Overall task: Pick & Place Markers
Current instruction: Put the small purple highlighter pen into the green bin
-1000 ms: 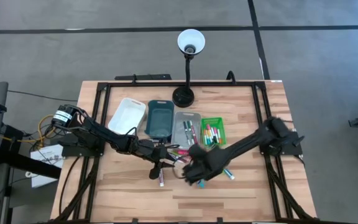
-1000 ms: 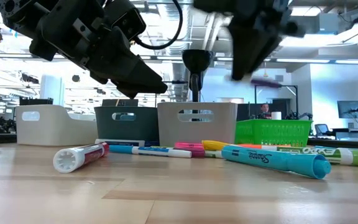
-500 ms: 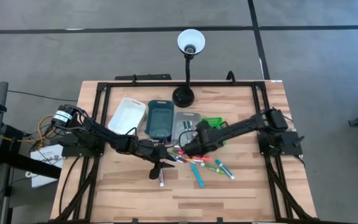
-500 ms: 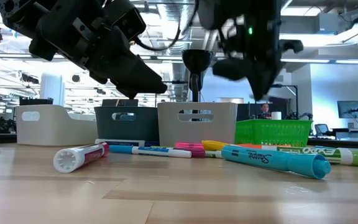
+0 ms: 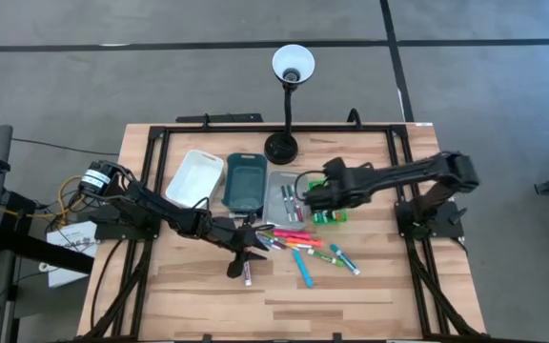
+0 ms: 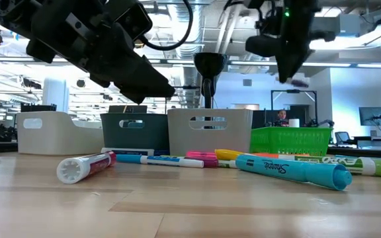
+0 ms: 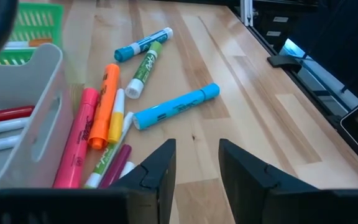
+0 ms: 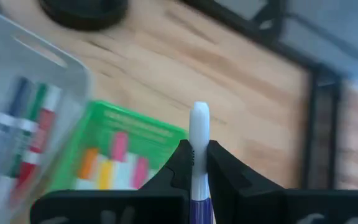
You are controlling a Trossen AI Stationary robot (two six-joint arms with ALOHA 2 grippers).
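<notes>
Carrying a purple-and-white marker (image 8: 198, 134) pinched roughly level between its fingers, the right hand (image 5: 315, 198) has swung away from the loose pile at the middle of the table (image 5: 389, 286) and now hangs over the green basket (image 5: 335, 215), beside the clear tray (image 5: 276, 181); a second ago it was low over the scattered pens, so the pick looks done and a drop into a container seems next; which container it is meant for I cannot tell. The left hand (image 7: 194, 163) stays low near the pile with its fingers spread and nothing between them; a blue highlighter (image 7: 176, 106) lies just ahead of it, with pink (image 7: 78, 140) and orange (image 7: 105, 106) ones alongside; a red-capped marker (image 6: 84, 166) sits apart at the near edge; many pens remain to be moved.
</notes>
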